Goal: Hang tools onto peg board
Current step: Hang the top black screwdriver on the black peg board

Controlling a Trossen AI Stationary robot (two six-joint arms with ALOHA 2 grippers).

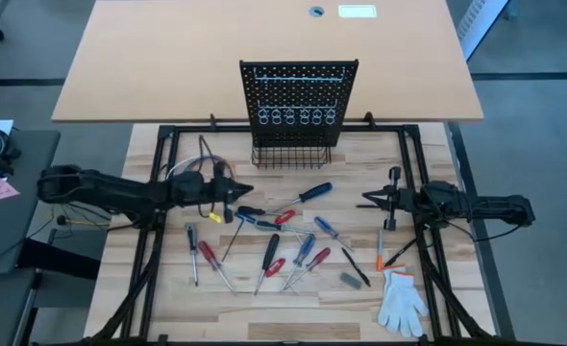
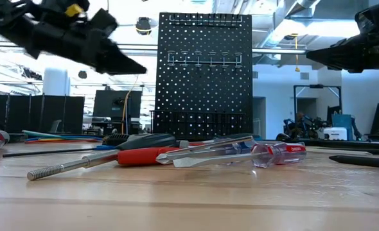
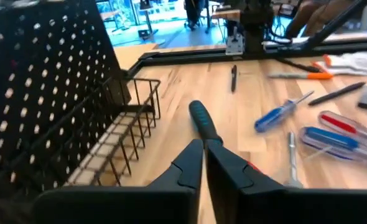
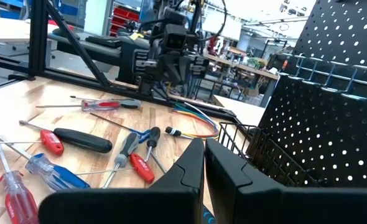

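Note:
The black peg board stands upright at the table's far middle, with a row of silver rings and a wire basket at its base. Several screwdrivers with red, blue and black handles lie flat on the table in front of it. My left gripper is shut and empty, hovering left of the tools, near a blue-handled screwdriver. My right gripper is shut and empty, hovering right of them. In the low view both the left gripper and the right gripper are clear above the tools.
A white glove lies at the near right. Coloured wires lie near the left arm. An orange-handled tool lies below the right arm. A black frame rims the wooden work area. A large tan tabletop lies behind the board.

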